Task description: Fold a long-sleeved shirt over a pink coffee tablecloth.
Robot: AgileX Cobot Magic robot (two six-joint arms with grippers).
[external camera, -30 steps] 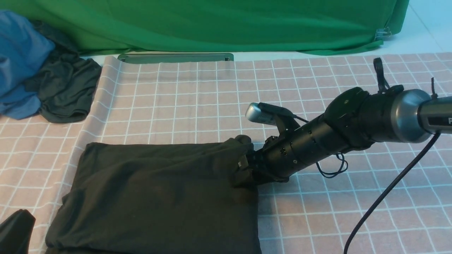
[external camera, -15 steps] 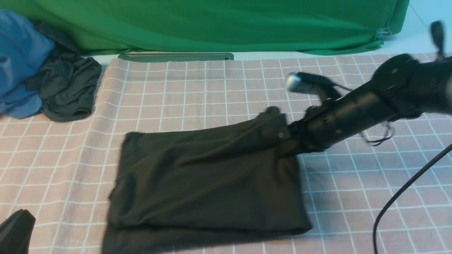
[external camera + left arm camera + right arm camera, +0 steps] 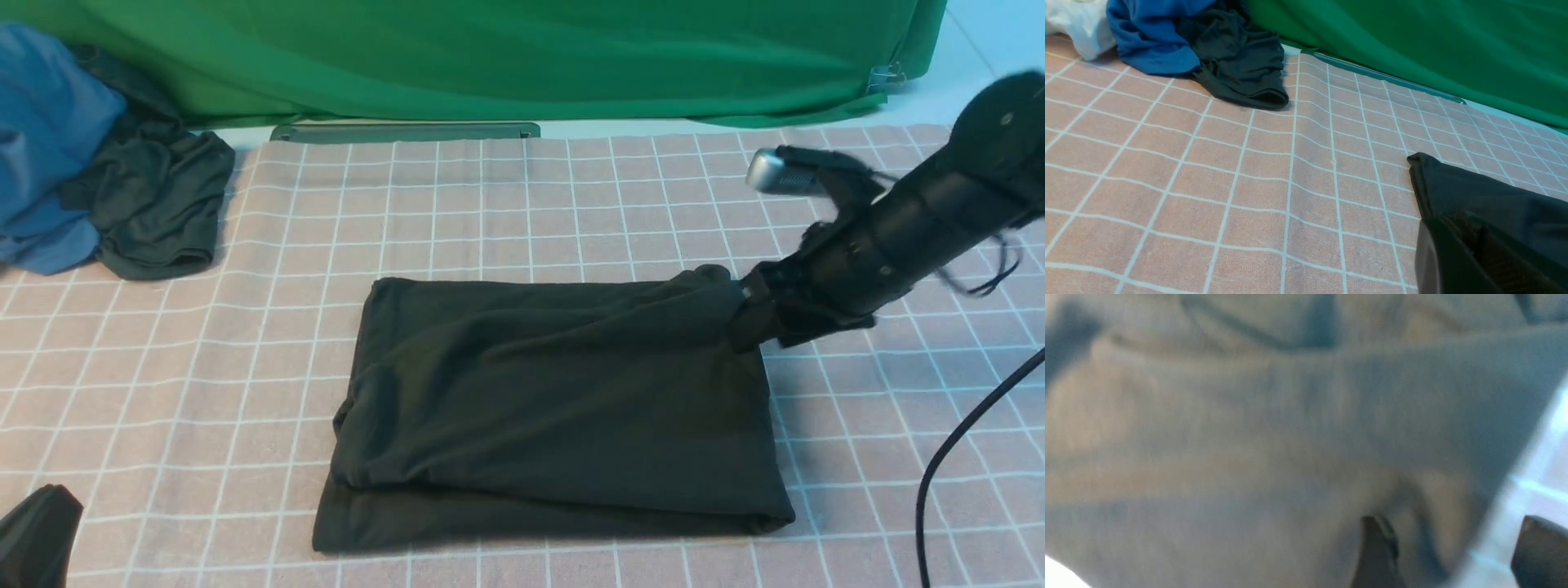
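Observation:
The long-sleeved shirt (image 3: pixel 555 400) lies as a folded black rectangle on the pink coffee tablecloth (image 3: pixel 490 212), near the middle of the front view. My right gripper (image 3: pixel 744 314) is at the shirt's far right corner. In the right wrist view its jaws (image 3: pixel 1453 528) stand apart, with a loose fold of the shirt (image 3: pixel 1249 437) and a strip of tablecloth between them. My left gripper (image 3: pixel 37 531) is held up at the near left, shut and empty. In the left wrist view a corner of the shirt (image 3: pixel 1474 196) lies just beyond its dark fingers (image 3: pixel 1466 253).
A blue garment (image 3: pixel 41 139) and a smaller dark grey-green garment (image 3: pixel 155 204) are heaped at the far left. A plain green cloth (image 3: pixel 522 57) hangs along the back above a green bar (image 3: pixel 404 132). The right arm's black cable (image 3: pixel 955 441) trails over the near right.
My right arm has pulled the folded shirt well to the right across the tablecloth, which has also flattened at its left edge. The right jaws now stand apart. The left gripper has not moved.

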